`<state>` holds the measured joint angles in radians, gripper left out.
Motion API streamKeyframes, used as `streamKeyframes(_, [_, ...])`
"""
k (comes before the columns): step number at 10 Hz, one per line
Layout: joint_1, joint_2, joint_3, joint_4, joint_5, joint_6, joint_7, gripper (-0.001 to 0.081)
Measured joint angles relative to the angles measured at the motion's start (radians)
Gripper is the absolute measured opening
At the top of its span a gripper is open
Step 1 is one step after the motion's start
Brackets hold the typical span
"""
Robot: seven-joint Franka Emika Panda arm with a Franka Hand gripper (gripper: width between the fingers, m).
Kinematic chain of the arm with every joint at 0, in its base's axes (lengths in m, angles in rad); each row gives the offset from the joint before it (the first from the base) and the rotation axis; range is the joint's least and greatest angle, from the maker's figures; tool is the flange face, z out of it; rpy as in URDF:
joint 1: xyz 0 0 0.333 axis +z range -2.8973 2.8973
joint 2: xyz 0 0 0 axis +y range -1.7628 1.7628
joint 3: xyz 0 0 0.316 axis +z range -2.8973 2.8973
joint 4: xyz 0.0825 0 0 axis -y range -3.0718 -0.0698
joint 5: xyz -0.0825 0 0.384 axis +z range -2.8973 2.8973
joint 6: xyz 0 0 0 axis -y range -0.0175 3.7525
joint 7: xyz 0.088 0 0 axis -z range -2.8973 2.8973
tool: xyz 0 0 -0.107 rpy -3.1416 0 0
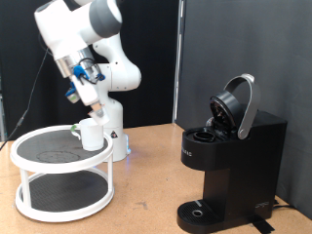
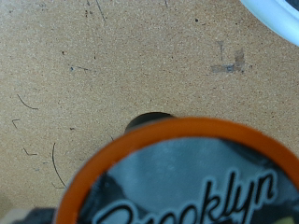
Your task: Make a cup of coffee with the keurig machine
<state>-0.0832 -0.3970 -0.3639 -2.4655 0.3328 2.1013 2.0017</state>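
Coffee-maker parts are set apart: the keurig machine [image 1: 229, 161] is placed well to the side of the gripper [image 1: 95, 100], lid raised so its chamber is exposed, seemingly for loading. The cup [image 1: 92, 134] is left just below the gripper on a white two-tier stand [image 1: 60, 200]. An orange-rimmed pod [image 2: 182, 177] fills the wrist view, evidently carried; the fingers are about half open.

Wooden tabletop [image 1: 146, 175] carries keurig machine [image 1: 232, 161], white two-tier stand [image 1: 61, 180].

Glossy black plastic keurig machine [image 1: 232, 161]
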Motion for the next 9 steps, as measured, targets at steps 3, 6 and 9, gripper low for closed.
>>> streamKeyframes(3, [0.024,0.004,-0.008,0.006,0.139,-0.018,-0.032,0.0398])
streamKeyframes(6, [0.095,0.011,0.0,0.05,0.34,-0.055,-0.032,0.0398])
streamKeyframes(9, [0.148,0.013,0.046,0.083,0.38,-0.063,-0.004,0.0398])
